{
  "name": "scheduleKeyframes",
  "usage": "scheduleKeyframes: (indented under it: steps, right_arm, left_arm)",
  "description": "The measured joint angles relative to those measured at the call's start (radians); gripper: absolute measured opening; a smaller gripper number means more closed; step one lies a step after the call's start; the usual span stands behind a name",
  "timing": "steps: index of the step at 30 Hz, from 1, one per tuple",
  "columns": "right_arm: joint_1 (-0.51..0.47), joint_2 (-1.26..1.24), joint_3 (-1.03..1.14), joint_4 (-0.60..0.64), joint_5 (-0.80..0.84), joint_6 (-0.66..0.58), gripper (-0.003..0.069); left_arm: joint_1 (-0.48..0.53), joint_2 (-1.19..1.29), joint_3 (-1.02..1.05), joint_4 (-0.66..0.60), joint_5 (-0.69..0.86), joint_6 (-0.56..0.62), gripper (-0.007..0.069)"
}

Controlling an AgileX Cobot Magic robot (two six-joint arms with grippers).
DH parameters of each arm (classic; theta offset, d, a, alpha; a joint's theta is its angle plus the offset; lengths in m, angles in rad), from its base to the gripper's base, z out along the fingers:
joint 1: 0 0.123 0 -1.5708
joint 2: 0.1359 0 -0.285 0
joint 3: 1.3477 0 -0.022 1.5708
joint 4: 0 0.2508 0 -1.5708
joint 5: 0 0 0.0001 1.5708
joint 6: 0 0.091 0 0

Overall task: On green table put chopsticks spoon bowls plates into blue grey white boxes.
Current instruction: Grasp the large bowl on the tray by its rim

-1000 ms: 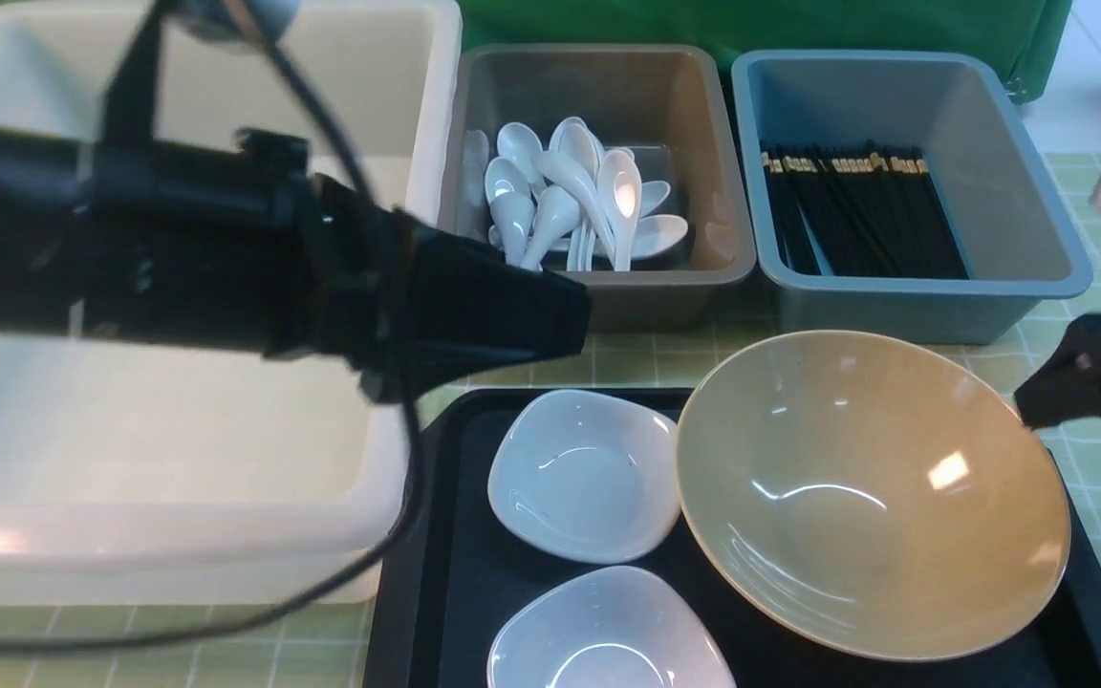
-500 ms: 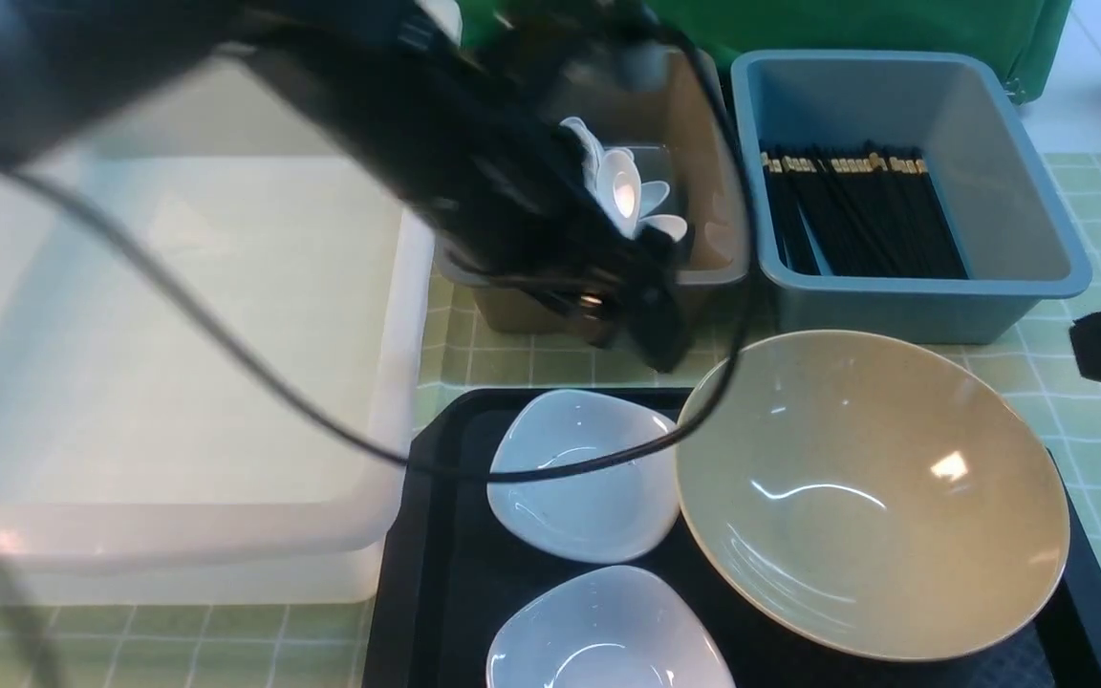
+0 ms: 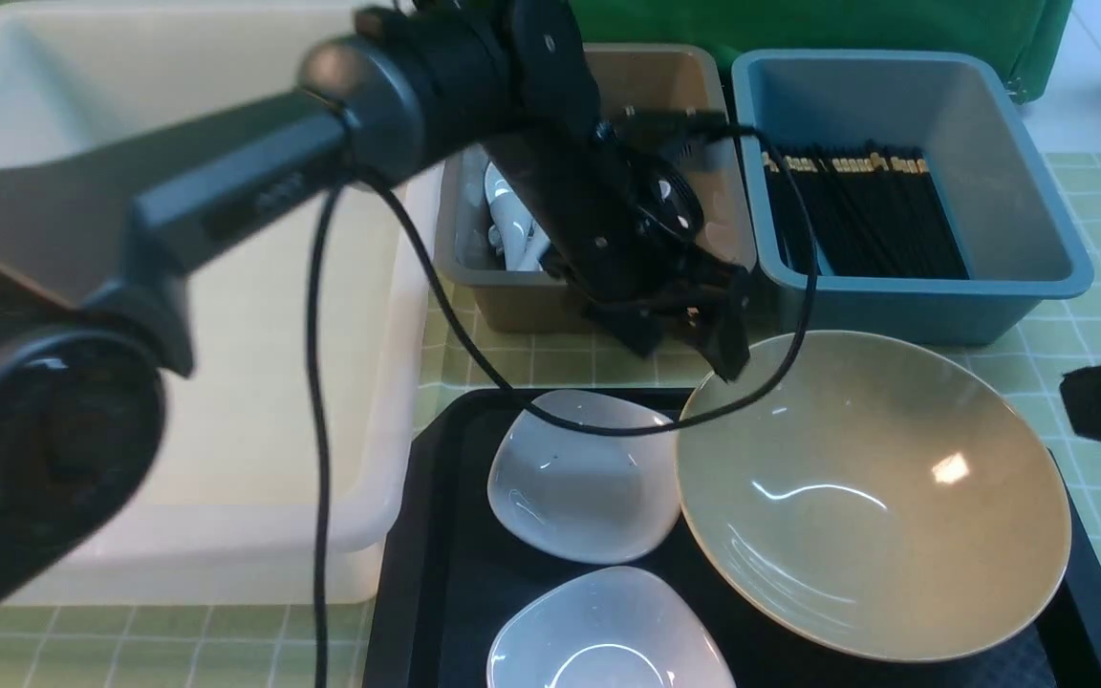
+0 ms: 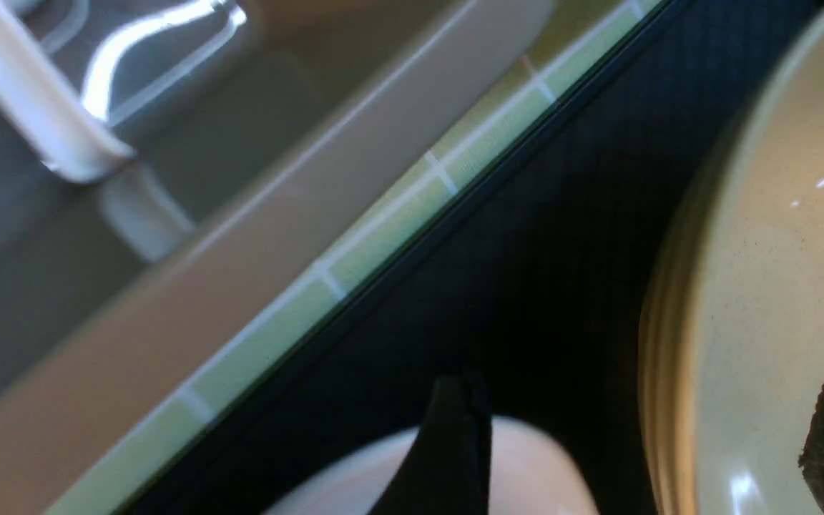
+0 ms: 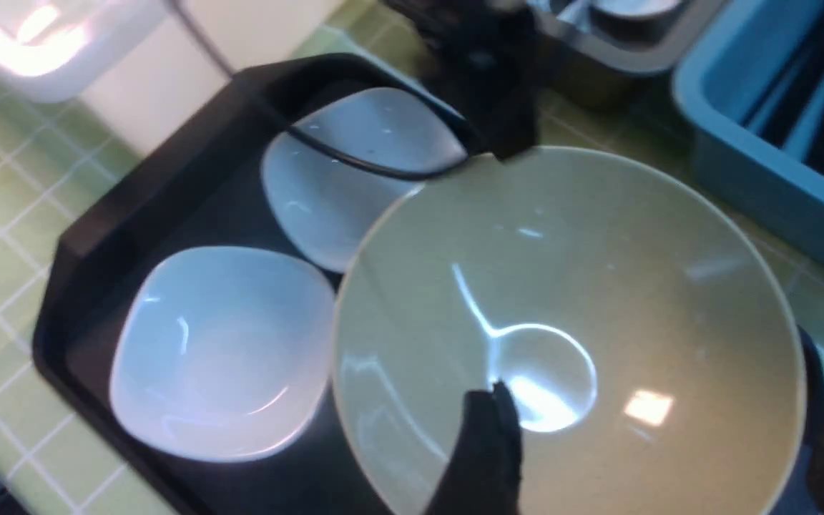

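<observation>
Left tool [image 3: 689, 354]: spread, straddling the far-left rim of the tan bowl [image 3: 871, 497], one finger inside, one outside. Can't tell if it touches. My right tool [image 5: 651, 379]: also spread, high above the table, off to the same bowl's right. The bowl sits in the black tray [image 3: 426, 535] at the near edge of the surface [image 3: 560, 363], two small white bowls [image 3: 584, 487] beside it. Along the far edge: grey box [image 3: 512, 306] holds spoons [image 3: 512, 239], blue box [image 3: 895, 306] holds chopsticks [image 3: 856, 215]. White box [image 3: 226, 382] takes the left side.
</observation>
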Motion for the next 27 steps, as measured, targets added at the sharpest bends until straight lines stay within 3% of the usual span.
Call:
scheduleKeyframes:
  steps: [7,10,12,15,16,17,23,27]
  right_arm:
    - [0.006,-0.001,0.000,-0.022,-0.001,-0.001,0.0561]
    - [0.006,-0.002,0.000,-0.024,-0.001,-0.001,0.0559]
    - [0.006,-0.001,0.000,-0.024,-0.001,-0.001,0.0559]
    - [0.006,-0.001,0.000,-0.024,-0.001,-0.001,0.0559]
    - [0.006,-0.001,0.000,-0.024,-0.001,-0.001,0.0559]
    - [0.006,-0.001,0.000,-0.024,-0.001,-0.001,0.0559]
    - [0.006,-0.001,0.000,-0.024,-0.002,-0.001,0.0559]
    - [0.006,-0.001,0.000,-0.025,-0.002,-0.001,0.0559]
  left_arm:
    - [0.000,0.072,-0.001,-0.080,0.000,0.043,0.0570]
    - [0.000,0.086,-0.001,-0.083,0.008,0.083,0.0505]
    - [0.000,0.087,-0.001,-0.084,0.016,0.103,0.0440]
    - [0.000,0.087,-0.002,-0.097,0.037,0.121,0.0162]
    - [0.000,0.087,-0.002,-0.100,0.038,0.121,0.0146]
    - [-0.001,0.078,-0.005,-0.101,0.057,0.126,0.0051]
    - [0.002,-0.036,-0.039,-0.055,0.116,0.159,0.0017]
    - [0.066,-0.192,-0.066,-0.067,0.135,0.152,0.0017]
